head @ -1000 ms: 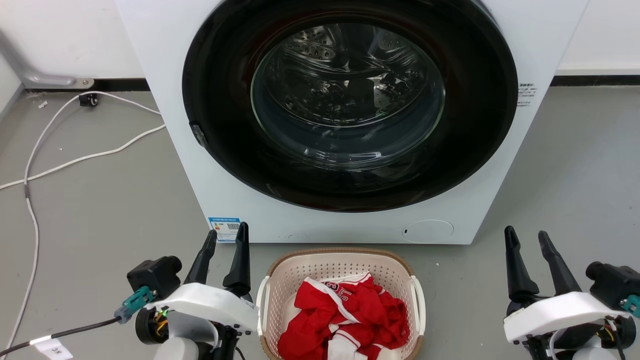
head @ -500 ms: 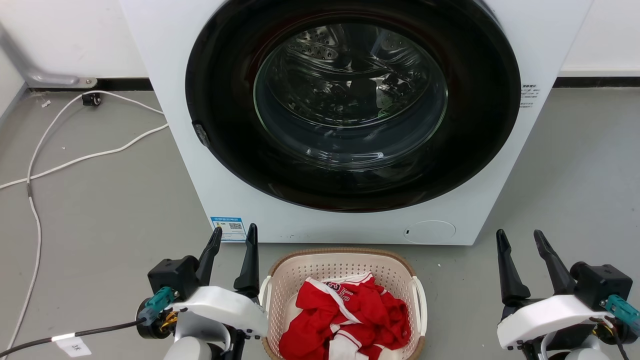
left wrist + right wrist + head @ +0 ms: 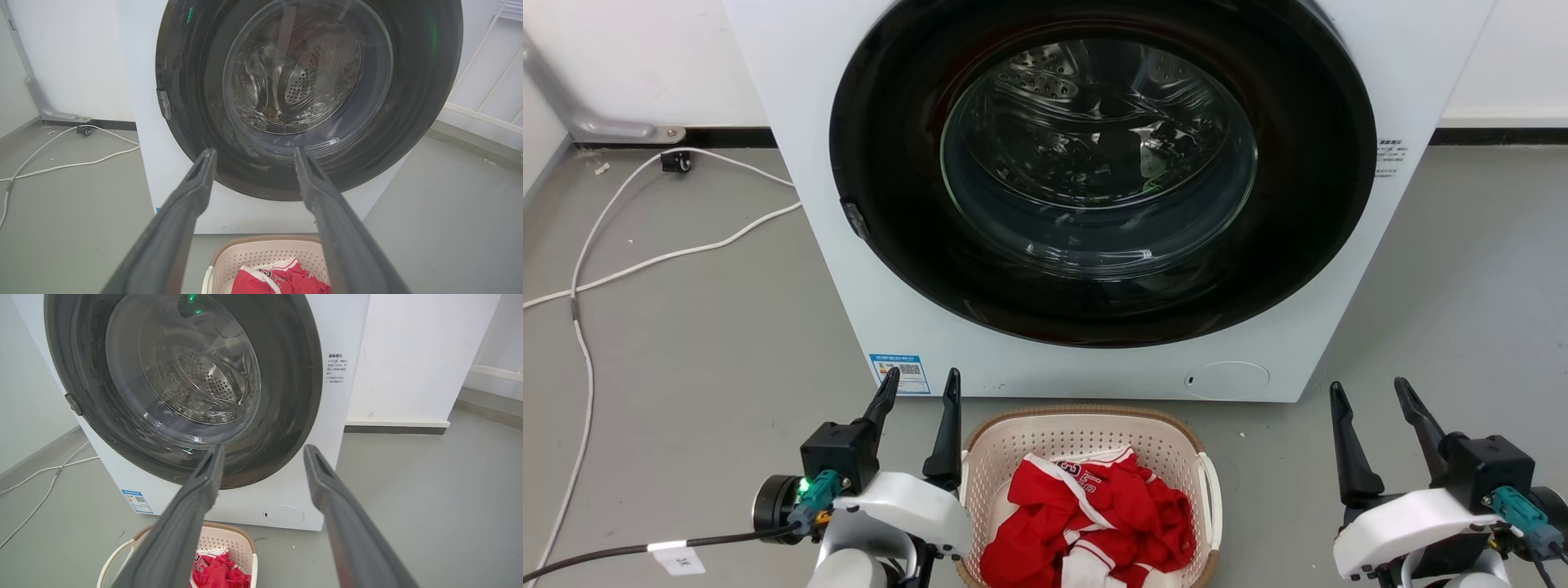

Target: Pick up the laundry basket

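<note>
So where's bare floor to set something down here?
Bare floor lies between the laundry basket and the right gripper, and left of the washing machine around the white cable. Tight: the basket's left side, where the left gripper crowds it.

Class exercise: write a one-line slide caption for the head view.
Open left gripper and open right gripper flank the laundry basket of red clothing in front of the washing machine.

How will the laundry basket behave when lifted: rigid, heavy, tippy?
Probably fairly rigid: the laundry basket is perforated plastic with a thick rim. Likely light: it holds only a small heap of red clothing. It might tilt if lifted by one white handle alone.
</note>
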### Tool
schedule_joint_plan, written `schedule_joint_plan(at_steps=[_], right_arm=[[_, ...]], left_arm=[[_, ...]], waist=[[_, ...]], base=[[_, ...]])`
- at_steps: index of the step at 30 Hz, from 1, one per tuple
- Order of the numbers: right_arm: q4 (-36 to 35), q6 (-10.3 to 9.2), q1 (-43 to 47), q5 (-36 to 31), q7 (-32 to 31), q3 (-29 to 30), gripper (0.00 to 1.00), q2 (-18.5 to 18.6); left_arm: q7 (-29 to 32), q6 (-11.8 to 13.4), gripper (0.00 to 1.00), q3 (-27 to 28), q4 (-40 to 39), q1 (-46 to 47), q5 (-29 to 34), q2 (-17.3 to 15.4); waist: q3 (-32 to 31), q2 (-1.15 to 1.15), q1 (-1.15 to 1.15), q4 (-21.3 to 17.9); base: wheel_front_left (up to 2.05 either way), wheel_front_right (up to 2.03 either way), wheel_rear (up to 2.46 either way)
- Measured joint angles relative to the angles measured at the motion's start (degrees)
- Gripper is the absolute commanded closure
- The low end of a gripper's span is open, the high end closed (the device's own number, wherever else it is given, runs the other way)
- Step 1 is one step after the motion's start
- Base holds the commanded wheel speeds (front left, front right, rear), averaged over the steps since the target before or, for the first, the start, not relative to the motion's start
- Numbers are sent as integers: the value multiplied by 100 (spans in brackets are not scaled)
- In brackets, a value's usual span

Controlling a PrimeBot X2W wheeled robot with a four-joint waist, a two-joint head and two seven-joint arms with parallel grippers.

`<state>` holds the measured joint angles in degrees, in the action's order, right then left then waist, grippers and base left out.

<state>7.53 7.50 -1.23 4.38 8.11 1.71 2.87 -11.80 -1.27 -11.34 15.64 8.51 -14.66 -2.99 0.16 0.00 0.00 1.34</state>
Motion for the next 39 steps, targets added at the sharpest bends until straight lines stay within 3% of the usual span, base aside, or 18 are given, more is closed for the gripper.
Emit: schedule_joint_plan(at_steps=[15, 30, 39], right_arm=[[-15, 0, 7, -500, 130, -1, 0, 0], [90, 0, 47, -442, 364, 35, 0, 2], [199, 0, 51, -255, 420, 30, 0, 2]], left_arm=[[-168, 118, 0, -89, 101, 54, 608, 1], [-312, 132, 0, -121, 212, 63, 1045, 5], [-320, 100, 0, -97, 300, 63, 994, 9]], waist=[[3, 0, 0, 32], [-6, 0, 0, 48], [0, 0, 0, 37]], base=[[0, 0, 0], [0, 0, 0], [0, 0, 0]])
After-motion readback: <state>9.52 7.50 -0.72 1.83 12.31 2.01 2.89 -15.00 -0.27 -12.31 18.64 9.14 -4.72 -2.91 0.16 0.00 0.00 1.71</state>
